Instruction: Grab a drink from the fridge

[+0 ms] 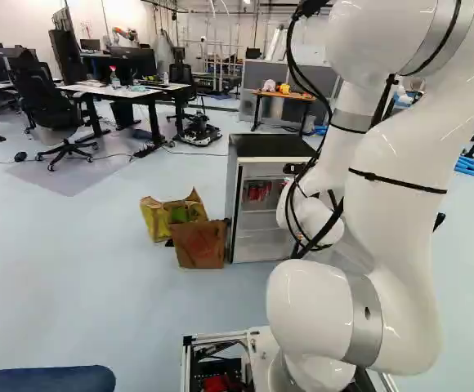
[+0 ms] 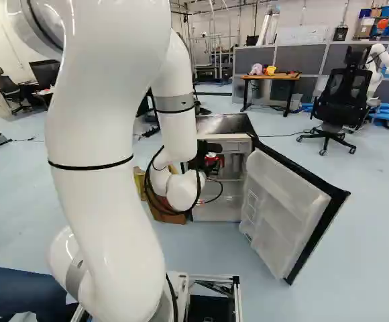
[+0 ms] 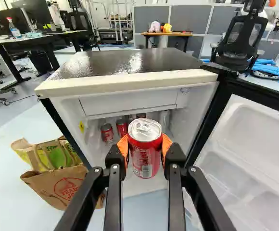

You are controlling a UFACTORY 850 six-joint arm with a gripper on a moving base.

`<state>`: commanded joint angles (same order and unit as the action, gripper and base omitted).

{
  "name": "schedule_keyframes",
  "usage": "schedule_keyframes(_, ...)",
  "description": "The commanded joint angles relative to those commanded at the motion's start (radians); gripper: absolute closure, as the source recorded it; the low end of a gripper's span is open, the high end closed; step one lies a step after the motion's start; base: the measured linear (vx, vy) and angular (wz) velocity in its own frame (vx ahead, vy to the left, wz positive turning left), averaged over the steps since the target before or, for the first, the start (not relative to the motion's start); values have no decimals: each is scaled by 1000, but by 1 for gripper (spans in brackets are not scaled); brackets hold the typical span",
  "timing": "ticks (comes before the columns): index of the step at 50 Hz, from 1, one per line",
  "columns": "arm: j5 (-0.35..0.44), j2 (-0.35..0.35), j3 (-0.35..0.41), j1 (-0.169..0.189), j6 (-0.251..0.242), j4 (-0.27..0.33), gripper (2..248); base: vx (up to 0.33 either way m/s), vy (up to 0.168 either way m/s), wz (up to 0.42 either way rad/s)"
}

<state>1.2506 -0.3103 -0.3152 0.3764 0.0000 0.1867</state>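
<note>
In the right base view my gripper (image 2: 201,155) is at the front of the small fridge (image 2: 223,125), partly hidden by the arm. The wrist view shows the gripper (image 3: 145,148) shut on a red drink can (image 3: 145,163), its orange pads pressing the can from both sides. The held can is upright, in front of the fridge's opening. Behind it, red cans (image 3: 107,133) stand on a shelf inside. The fridge door (image 2: 285,201) is swung wide open.
A brown paper bag (image 1: 198,243) and a yellow-green bag (image 1: 157,219) stand against the fridge's side opposite the door. Desks (image 1: 131,92), office chairs (image 2: 342,100) and a small wooden table (image 2: 271,77) are farther back. Another robot (image 2: 382,60) stands behind a chair.
</note>
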Motion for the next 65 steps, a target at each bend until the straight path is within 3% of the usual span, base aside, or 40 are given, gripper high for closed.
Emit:
schedule_keyframes(20, -13, 68, 17, 0, 0, 0, 159, 0, 0, 0)
schedule_keyframes(65, -202, 149, -29, -21, 0, 0, 159, 0, 0, 0)
